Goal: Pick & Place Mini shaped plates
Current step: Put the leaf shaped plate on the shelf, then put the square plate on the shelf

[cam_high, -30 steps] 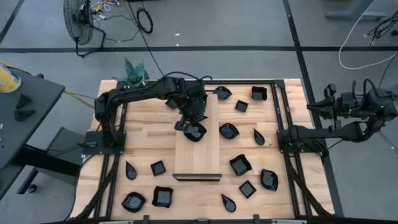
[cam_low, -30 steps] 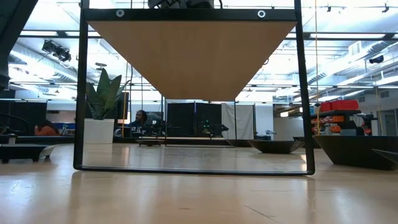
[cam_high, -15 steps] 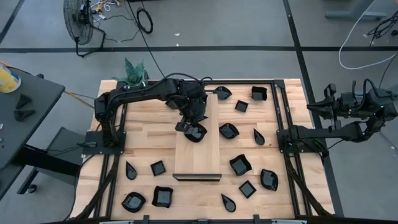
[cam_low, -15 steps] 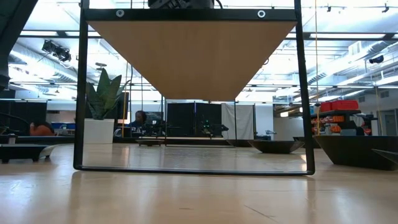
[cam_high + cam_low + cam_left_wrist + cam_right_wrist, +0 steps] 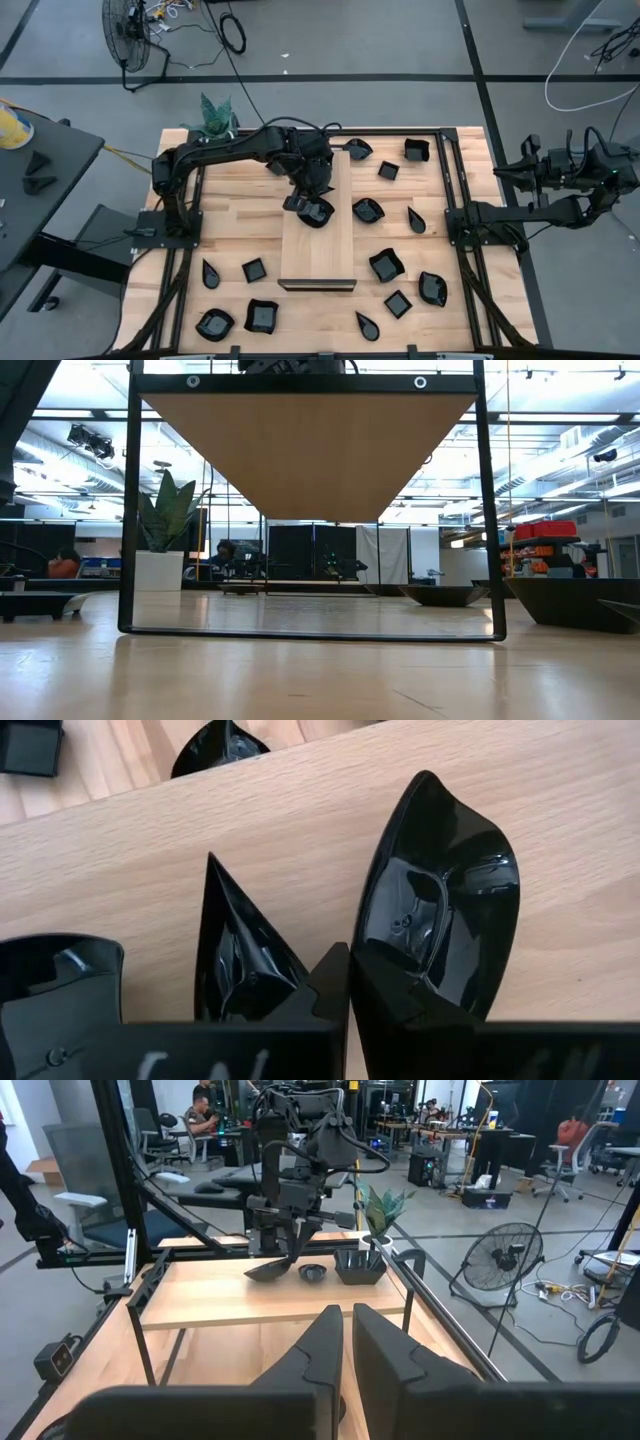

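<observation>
Small glossy black mini shaped plates lie scattered over the wooden table (image 5: 230, 215). A long pale board (image 5: 318, 255) lies along the table's middle. My left gripper (image 5: 300, 203) reaches over the board's far half, slanting down, shut on a leaf-shaped plate (image 5: 445, 890) that shows just beside it (image 5: 317, 213). A teardrop plate (image 5: 235, 960) lies on the board right by the fingers, and another plate (image 5: 50, 990) lies a little farther off. My right gripper (image 5: 503, 171) waits shut beyond the table's right edge, holding nothing (image 5: 347, 1345). My left gripper pinches the leaf-shaped plate's rim (image 5: 362, 945) at the plate's blunt end, between its two fingertips. The fingers slant down at it from the table's left side. The plate lies hollow side up, pointed tip away from the fingers; whether its underside touches the board I cannot tell.
More black plates ring the board: two near the far edge (image 5: 358, 150), (image 5: 416, 150), a wavy one (image 5: 368, 210) right of the board, several along the near edge (image 5: 262, 316). A potted plant (image 5: 215, 113) stands at the far left corner. Black rails (image 5: 455, 200) run along both sides.
</observation>
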Motion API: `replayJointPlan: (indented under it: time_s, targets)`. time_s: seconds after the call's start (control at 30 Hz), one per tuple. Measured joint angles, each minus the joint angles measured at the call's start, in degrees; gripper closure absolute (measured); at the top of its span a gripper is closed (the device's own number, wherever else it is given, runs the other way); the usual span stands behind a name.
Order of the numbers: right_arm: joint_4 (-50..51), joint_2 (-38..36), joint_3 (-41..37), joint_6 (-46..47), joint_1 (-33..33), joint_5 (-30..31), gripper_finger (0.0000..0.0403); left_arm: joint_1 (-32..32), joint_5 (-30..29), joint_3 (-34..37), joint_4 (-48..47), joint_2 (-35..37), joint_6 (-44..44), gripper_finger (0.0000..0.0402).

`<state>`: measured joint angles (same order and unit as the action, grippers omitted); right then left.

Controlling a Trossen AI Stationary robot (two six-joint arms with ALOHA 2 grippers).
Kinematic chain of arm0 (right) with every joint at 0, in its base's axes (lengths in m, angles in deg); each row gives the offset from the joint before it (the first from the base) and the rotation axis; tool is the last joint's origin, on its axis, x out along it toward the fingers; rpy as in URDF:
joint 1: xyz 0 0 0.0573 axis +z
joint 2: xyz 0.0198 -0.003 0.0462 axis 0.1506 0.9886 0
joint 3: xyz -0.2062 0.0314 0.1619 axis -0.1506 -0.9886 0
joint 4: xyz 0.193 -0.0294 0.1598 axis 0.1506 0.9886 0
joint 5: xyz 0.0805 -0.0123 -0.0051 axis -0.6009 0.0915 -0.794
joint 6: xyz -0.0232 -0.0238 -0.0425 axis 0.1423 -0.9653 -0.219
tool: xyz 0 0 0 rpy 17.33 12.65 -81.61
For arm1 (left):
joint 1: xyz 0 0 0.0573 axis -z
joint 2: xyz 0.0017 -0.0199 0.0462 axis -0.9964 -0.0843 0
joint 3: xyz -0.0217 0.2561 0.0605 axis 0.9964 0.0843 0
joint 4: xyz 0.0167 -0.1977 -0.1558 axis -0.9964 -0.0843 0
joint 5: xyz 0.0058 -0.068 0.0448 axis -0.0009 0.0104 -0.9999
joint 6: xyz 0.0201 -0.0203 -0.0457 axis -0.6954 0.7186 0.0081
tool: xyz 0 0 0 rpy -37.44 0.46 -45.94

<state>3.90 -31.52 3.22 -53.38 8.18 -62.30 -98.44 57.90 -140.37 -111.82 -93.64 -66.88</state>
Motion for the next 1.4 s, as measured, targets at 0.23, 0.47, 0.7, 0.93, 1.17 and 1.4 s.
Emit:
replayJointPlan:
  time_s: [0.23, 0.47, 0.7, 0.93, 1.17, 1.4]
  targets:
    - [0.02, 0.00, 0.01, 0.00, 0.01, -0.02, 0.0369, 0.00, 0.05, 0.00, -0.04, 0.00, 0.05, 0.0383]
    - [0.02, 0.00, -0.01, 0.00, 0.01, 0.00, 0.0369, 0.04, 2.15, 0.00, -0.09, 0.00, 0.16, 0.0383]
    - [0.02, 0.00, 0.01, 0.00, 0.00, -0.01, 0.0369, 0.02, 2.00, 0.00, -0.09, 0.00, 0.46, 0.0353]
    - [0.02, 0.00, 0.01, -0.01, -0.01, -0.02, 0.0369, 0.02, 1.77, 0.00, 0.17, 0.00, 1.03, 0.0311]
    - [0.00, 0.00, -0.01, -0.01, 0.00, -0.02, 0.0369, 0.02, 1.75, 0.00, 0.57, 0.00, 1.12, 0.0298]
    - [0.00, 0.00, 0.00, 0.00, 0.01, 0.00, 0.0369, 0.53, 0.16, -0.02, 0.20, 3.39, 1.47, 0.0298]
